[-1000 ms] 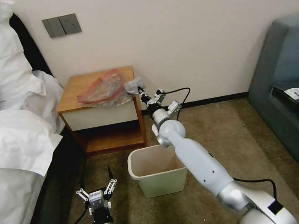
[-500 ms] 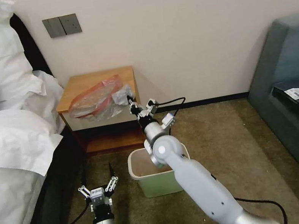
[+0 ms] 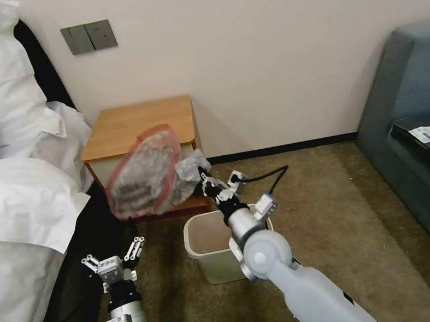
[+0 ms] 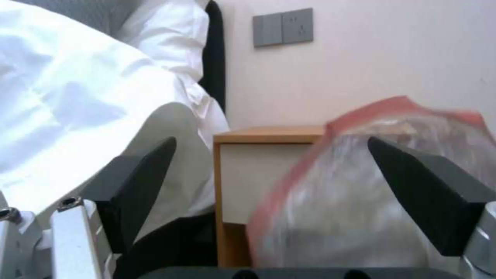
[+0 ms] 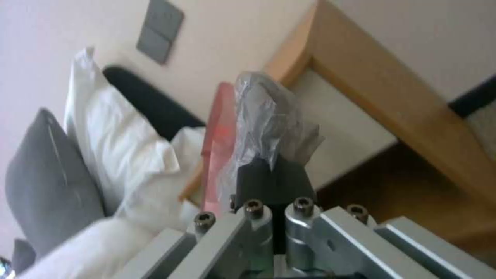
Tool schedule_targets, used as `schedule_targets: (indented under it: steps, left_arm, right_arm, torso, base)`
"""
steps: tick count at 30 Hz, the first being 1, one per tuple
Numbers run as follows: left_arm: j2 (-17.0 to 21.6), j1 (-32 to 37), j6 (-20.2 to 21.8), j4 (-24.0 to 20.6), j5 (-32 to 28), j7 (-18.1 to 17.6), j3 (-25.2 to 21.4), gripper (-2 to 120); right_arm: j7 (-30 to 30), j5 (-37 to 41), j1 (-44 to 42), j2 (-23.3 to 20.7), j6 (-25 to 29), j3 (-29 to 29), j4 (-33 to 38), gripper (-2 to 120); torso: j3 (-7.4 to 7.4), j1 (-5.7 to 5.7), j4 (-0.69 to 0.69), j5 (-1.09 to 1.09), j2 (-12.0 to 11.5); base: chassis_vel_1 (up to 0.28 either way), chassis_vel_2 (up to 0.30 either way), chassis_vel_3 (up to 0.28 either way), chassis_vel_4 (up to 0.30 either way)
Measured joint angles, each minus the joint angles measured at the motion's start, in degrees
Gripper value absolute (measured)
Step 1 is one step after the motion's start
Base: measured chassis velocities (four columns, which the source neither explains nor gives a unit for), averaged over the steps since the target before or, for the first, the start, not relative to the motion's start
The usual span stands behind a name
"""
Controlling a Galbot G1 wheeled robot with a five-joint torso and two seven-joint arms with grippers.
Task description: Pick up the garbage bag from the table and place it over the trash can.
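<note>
Head view, right claw: your right claw (image 3: 203, 175) is clenched on the bunched grey end of the garbage bag (image 3: 147, 176), held in the air in front of the counter (image 3: 136, 124) and just above the far rim of the trash can (image 3: 204, 249).
Head view, bag: you see it hanging clear of the counter top, its red-banded mouth spread as a loop that faces the bed (image 3: 9, 219) side; its body covers part of the white drawer front and the open lower shelf.
Head view, left claw: your left claw (image 3: 113, 253) is well up in the air between the bed and the trash can, fingers spread, holding nothing; it is on the near side of the bag and apart from it.
Left wrist view, claw: you see both dark fingers (image 4: 137, 182) wide apart with nothing between them.
Left wrist view, bag: the bag (image 4: 356, 193) fills the right part of the view behind the right finger, red band uppermost, in front of the counter (image 4: 269, 135); the white bedding (image 4: 72, 97) lies alongside.
Right wrist view, claw: you see the two dark fingertips (image 5: 274, 182) pressed together on crumpled grey plastic (image 5: 269, 116).
Right wrist view, surroundings: the red band runs beside the pinched bunch; the counter edge (image 5: 372, 89) and pillows (image 5: 108, 131) lie beyond.
</note>
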Motion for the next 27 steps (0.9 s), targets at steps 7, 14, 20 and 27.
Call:
schedule_targets:
  steps: [7,14,20,27]
  left_arm:
    - [0.4,0.0,0.5,0.0,-0.2,-1.0,-0.1,93]
    - [0.6,-0.1,0.5,0.5,-0.7,-1.6,-0.1,93]
    - [0.9,-0.6,0.8,0.8,-0.8,-1.8,0.3,93]
    - [1.1,-0.7,0.9,1.2,-0.8,-1.9,0.5,93]
  right_arm:
    - [1.5,-2.6,-4.6,-2.5,-0.2,-1.5,2.5,0]
    - [2.3,-5.6,-10.6,-6.0,0.2,-0.1,3.5,0]
    - [2.8,-7.0,-13.6,-8.5,0.2,0.9,4.5,0]
    - [3.0,-7.7,-16.0,-11.1,0.3,2.6,4.9,0]
  torso:
    - [0.00,0.00,-0.01,0.00,0.0]
    - [0.01,0.00,0.00,0.00,0.0]
    - [0.01,0.00,-0.01,0.00,0.0]
    - [0.00,0.00,0.00,0.00,0.0]
  base:
    - [0.000,0.000,0.000,0.000]
    - [0.000,0.000,0.000,0.000]
    - [0.000,0.000,0.000,0.000]
    - [0.000,0.000,0.000,0.000]
